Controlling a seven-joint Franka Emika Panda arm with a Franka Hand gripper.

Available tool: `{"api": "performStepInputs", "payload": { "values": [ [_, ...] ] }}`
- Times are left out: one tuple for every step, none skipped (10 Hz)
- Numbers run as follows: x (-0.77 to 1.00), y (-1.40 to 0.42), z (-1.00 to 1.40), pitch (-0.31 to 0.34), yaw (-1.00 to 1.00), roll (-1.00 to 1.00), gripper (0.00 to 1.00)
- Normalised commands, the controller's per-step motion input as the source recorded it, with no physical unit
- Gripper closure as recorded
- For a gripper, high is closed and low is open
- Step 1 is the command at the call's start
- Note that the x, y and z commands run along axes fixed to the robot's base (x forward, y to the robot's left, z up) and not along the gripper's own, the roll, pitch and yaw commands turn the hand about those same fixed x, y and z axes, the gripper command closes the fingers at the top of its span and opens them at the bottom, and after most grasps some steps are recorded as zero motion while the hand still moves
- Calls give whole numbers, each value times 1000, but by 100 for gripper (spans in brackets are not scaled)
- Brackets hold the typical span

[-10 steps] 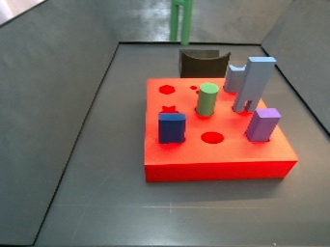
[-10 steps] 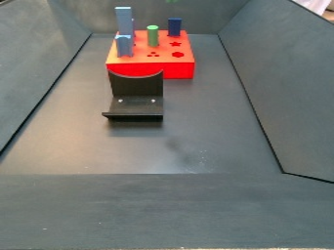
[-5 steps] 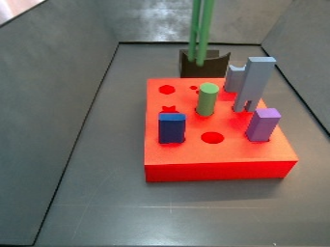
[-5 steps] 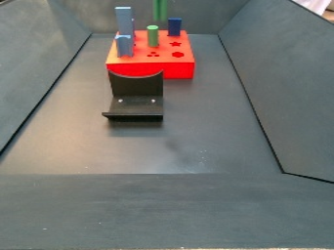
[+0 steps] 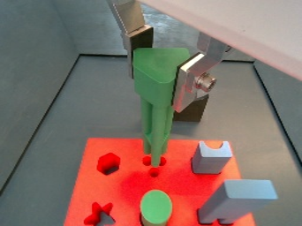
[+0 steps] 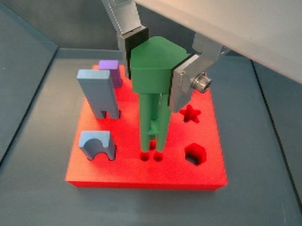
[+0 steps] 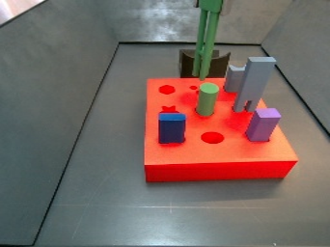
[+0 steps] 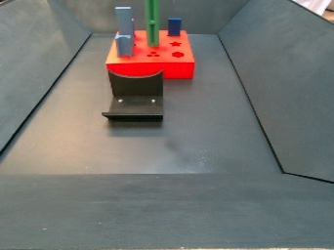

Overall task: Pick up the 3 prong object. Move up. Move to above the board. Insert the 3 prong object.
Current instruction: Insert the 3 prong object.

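Observation:
My gripper [image 5: 163, 72] is shut on the wide top of the 3 prong object [image 5: 154, 106], a tall green post hanging upright; both wrist views show it [image 6: 154, 88]. Its prongs point down at three small holes [image 6: 150, 156] in the red board [image 6: 124, 169]. I cannot tell whether the tips have entered. In the one side view the post [image 7: 206, 43] [image 8: 152, 20] stands over the board's [image 7: 213, 169] far part, in the other over its near part, and the gripper is above the frame. The silver fingers [image 5: 189, 75] press the post from both sides.
On the board stand a short green cylinder peg [image 7: 206, 99], a blue block [image 7: 172, 126], a purple block [image 7: 264, 124] and a tall grey-blue arch block [image 7: 258, 82]. A dark curved block [image 7: 196, 64] sits behind it. The fixture [image 8: 135, 98] stands beside the board.
In the one side view the green post has moved from behind the board to over its far part and has come lower toward the holes.

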Motion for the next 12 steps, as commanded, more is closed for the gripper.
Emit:
{"api": "performStepInputs", "payload": {
  "values": [
    [0,106,-240,0,-320,-54,100],
    [203,57,-311,0,-394,-90,100],
    [217,11,-309,-6,-323,-67,100],
    [374,0,-269,0,-229,-46,100],
    [366,0,-266,0,-94,-34,100],
    [137,0,-283,0,0,0,100],
    [6,0,-231,7,0,13,100],
    [0,0,-123,0,0,6,100],
    [-140,0,-49,-11,0,0,100],
    [-197,37,0,-31,0,-10,100],
    [-286,9,-3,-77,0,-7,100],
    [-311,0,0,-79,0,0,100]
  ]
}}
